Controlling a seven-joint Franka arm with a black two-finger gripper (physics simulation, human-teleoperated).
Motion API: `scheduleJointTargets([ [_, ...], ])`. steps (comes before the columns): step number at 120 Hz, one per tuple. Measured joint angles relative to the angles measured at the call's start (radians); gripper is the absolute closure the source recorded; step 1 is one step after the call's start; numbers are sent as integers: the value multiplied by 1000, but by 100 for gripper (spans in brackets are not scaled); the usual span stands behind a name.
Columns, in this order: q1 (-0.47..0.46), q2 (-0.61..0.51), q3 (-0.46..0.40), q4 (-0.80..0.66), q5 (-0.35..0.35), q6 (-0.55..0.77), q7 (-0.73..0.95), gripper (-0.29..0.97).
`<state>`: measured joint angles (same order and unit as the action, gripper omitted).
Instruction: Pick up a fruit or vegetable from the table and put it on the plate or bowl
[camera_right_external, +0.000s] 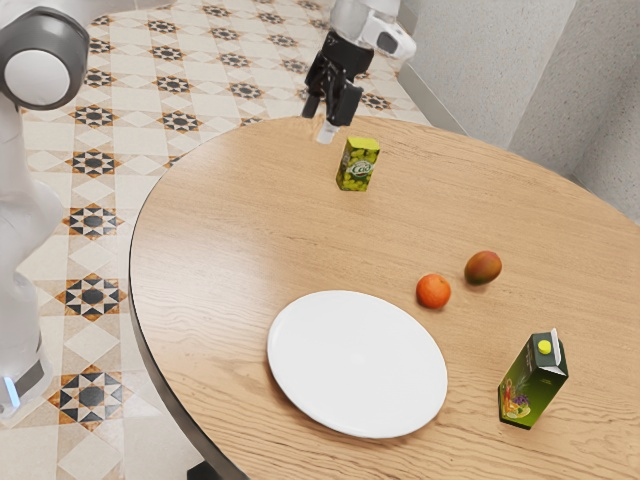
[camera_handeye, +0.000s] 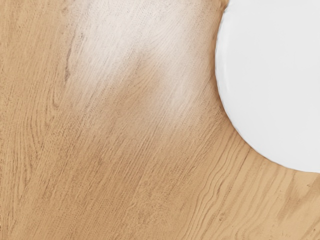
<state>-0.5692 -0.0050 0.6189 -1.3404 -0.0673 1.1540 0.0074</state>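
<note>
Gripper (camera_right_external: 328, 118) raised; I cannot tell whether spread or closed | plate (camera_handeye: 270, 75) well apart from it, edge-cropped in wrist view

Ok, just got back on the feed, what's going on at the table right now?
The arm's gripper hangs above the far side of the round wooden table, near a small green juice box. Nothing is picked up yet: the orange and the mango lie close together on the wood, apart from the bare white plate. A taller green carton stands further toward the exterior view's right.
</note>
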Motion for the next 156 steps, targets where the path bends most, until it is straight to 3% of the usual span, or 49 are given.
scheduleJointTargets([
  [33, 51, 0, 22, -6, -25, 197, 4, 2],
  [39, 70, -11, 13, 53, -19, 204, 3, 2],
  [48, 188, -25, -86, 271, 67, 178, 3, 2],
  [62, 340, 89, -151, 331, 99, 163, 17, 2],
  [80, 159, 141, -205, 336, 84, 147, 38, 2],
  [102, 160, 192, -222, 290, 44, 131, 55, 2],
  [140, -27, 178, -220, 63, -6, 317, 50, 2],
  [156, 32, 240, -225, 36, -4, 436, 39, 2],
])
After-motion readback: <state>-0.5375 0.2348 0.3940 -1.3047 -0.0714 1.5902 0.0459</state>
